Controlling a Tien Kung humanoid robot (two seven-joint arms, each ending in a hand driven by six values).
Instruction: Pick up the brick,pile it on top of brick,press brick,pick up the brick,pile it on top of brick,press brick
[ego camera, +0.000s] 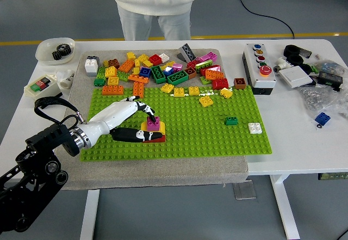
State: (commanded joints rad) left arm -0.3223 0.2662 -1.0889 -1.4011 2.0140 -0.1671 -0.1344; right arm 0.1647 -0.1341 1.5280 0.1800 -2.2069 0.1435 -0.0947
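The green baseplate (217,125) lies mid-table, loose bricks (163,71) heaped at its 12 o'clock edge. My left hand (128,123) pinches the brick stack (153,129) at the plate's 9 o'clock, fingertip atop the magenta brick (154,122).

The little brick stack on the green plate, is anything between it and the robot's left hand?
Nothing visible: the left hand is already at the brick stack on the green baseplate, fingers around it.
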